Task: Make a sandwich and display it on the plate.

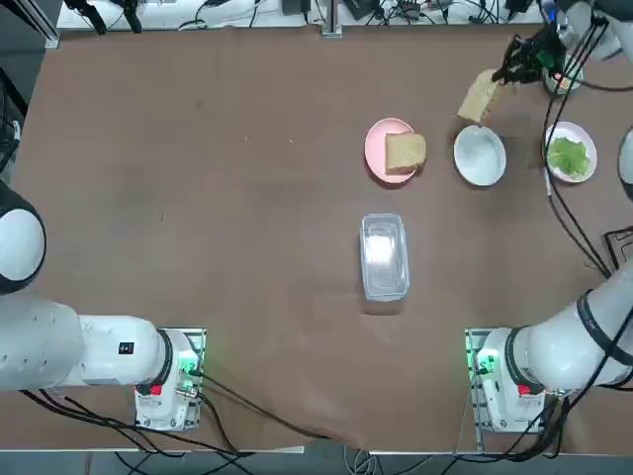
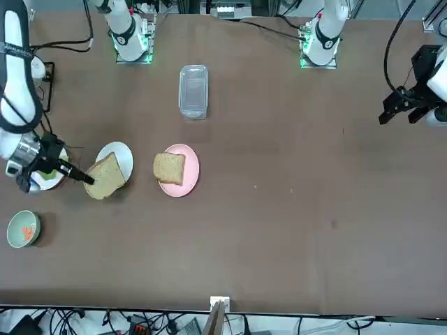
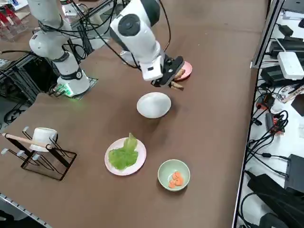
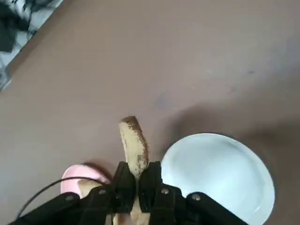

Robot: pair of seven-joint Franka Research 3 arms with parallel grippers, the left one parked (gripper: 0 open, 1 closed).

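The right pincer (image 4: 137,180) is clenched on a bread slice (image 4: 134,149), holding it edge-up above the table. The white plate (image 4: 220,174) sits below and just beside it, bare. A second slice (image 1: 405,151) lies on the pink plate (image 1: 376,148) on the pincer's other side. No writing seems legible.

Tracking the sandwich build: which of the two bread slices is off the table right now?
The bread slice clamped in the right claw, held in the air beside the white plate. The other slice lies flat on the pink plate.
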